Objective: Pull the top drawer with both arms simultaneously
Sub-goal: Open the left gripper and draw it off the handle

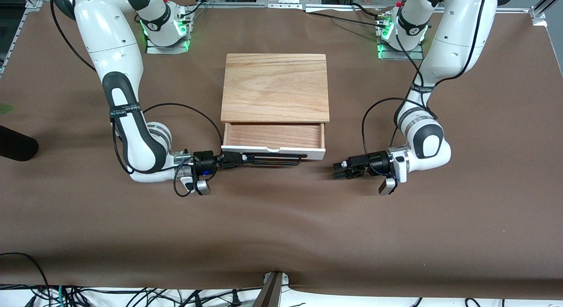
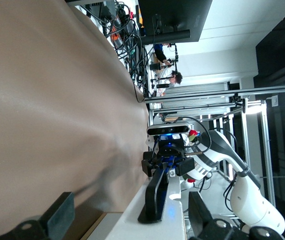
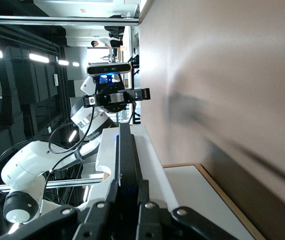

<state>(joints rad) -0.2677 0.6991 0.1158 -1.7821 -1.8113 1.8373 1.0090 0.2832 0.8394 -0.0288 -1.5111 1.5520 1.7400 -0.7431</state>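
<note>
Right now I see the top drawer (image 1: 273, 137) pulled partway out of its light-wood-topped box (image 1: 275, 87), which sits in the middle of the brown table (image 1: 281, 228), about midway between the two arm bases. The drawer's reddish-brown wood interior is exposed, and its white front panel faces the front camera, with the long black bar handle (image 1: 275, 159) running along it.

My right gripper (image 1: 232, 159) is well above the table at the handle's end toward the right arm — its jaws are closed on the bar, and the right wrist view shows the bar (image 3: 127, 165) running straight out from between the fingers (image 3: 147, 210), alongside the white panel (image 3: 150, 160).

My left gripper (image 1: 339, 170) sits well above the table just off the drawer's corner toward the left arm's end, clear of the handle — jaws spread wide, holding nothing. In the left wrist view the two fingers (image 2: 57, 215) stand well apart, with the end of the black handle (image 2: 155, 192) and the white panel (image 2: 147, 220) visible between them but untouched, and the right gripper (image 2: 166, 165) clamped at the bar's other end.

Both arms (image 1: 127, 100) bend down from their bases to reach the drawer front from either side.
</note>
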